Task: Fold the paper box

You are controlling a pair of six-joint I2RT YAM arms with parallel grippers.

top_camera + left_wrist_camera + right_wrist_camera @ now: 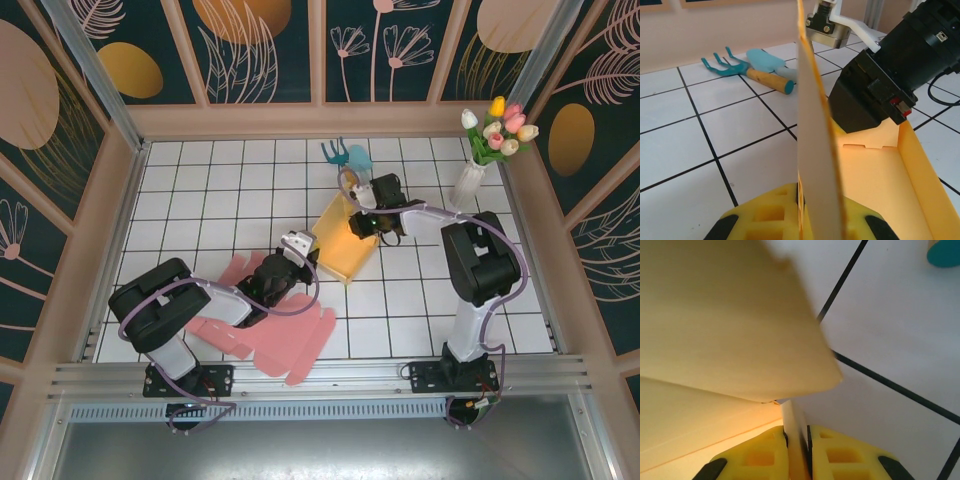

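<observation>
The paper box (345,240) is yellow and partly formed, lying mid-table. My left gripper (305,252) is at its near-left corner, shut on an upright side wall (815,125); in the left wrist view the wall rises from between the yellow fingers (760,217), with the gripper (802,200) clamped on its lower edge. My right gripper (362,222) is at the box's far end, seen as a black body (880,85) over the end wall. In the right wrist view it (797,440) is shut on a thin paper edge (795,425) under a large folded flap (725,315).
Flat pink box blanks (270,340) lie near the left arm's base. A teal hand rake (338,152) (747,70) and a teal scoop (767,61) lie behind the box. A white vase of tulips (468,185) stands at the back right. Wooden walls ring the tiled table.
</observation>
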